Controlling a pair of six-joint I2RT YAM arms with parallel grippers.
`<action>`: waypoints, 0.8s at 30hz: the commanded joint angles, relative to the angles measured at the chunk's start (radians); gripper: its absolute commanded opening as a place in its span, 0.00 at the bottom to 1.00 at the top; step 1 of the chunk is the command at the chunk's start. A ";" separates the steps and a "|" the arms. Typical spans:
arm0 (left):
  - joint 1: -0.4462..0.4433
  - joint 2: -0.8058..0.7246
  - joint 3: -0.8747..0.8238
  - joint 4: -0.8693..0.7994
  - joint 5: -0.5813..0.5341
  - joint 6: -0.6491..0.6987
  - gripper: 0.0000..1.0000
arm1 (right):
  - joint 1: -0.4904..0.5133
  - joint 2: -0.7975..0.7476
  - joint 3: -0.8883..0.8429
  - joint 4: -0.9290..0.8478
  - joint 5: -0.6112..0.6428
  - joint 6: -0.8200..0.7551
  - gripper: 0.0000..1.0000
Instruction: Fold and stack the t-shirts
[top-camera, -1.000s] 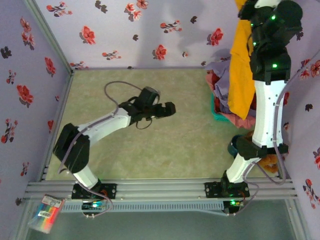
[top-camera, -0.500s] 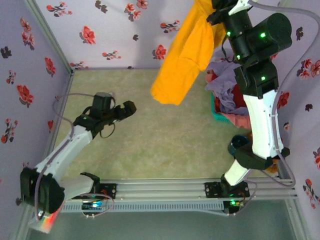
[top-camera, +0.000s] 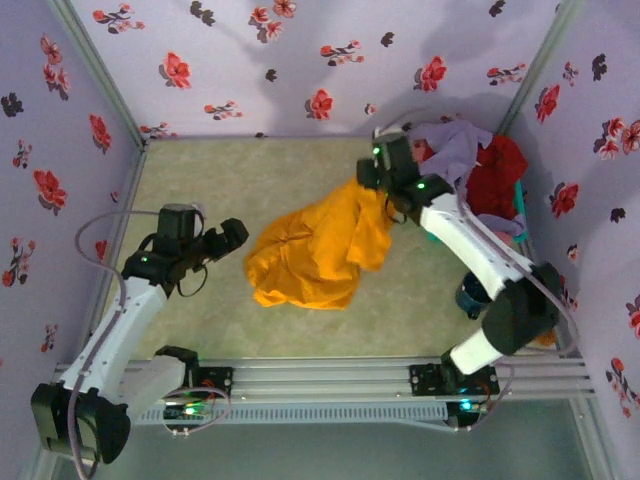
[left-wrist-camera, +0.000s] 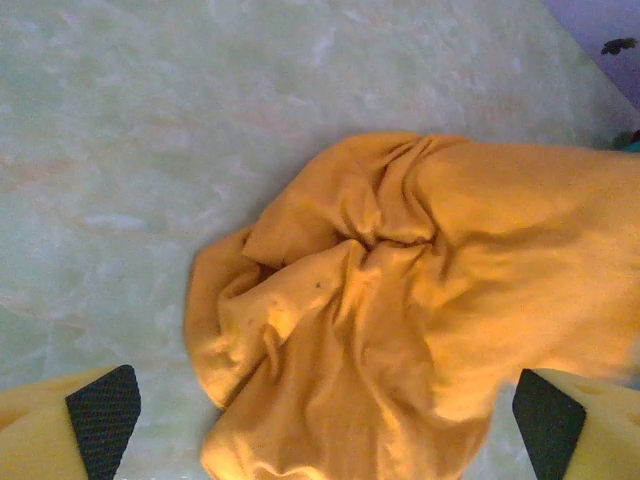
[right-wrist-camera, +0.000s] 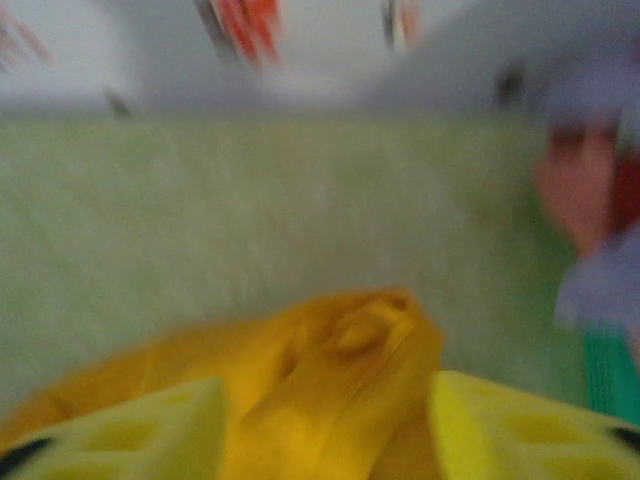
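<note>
Orange-yellow t-shirt (top-camera: 310, 255): large, unfolded, crumpled in a loose wrinkled heap, lying well left of the teal basket (top-camera: 522, 215). Lavender t-shirt (top-camera: 455, 142) and red t-shirt (top-camera: 500, 172) are bunched together in that basket.

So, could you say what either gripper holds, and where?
The left gripper holds nothing. The right gripper straddles the orange-yellow cloth t-shirt at its far edge; grip unclear.

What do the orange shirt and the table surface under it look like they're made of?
Orange-yellow t-shirt: soft matte cloth, probably cotton knit; it lies crumpled in deep folds and creases. Table: smooth pale green marbled top, perhaps vinyl or laminate; flat, no weave visible, faint sheen.
</note>
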 joint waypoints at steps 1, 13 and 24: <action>-0.031 0.039 0.010 -0.012 0.022 0.014 0.99 | -0.001 -0.041 -0.006 -0.090 -0.006 0.128 0.74; -0.345 0.482 0.175 0.014 -0.010 0.050 0.99 | -0.127 -0.057 0.033 -0.328 -0.068 0.211 0.79; -0.376 0.794 0.190 0.064 0.077 0.041 0.99 | -0.179 -0.102 -0.036 -0.311 -0.186 0.205 0.80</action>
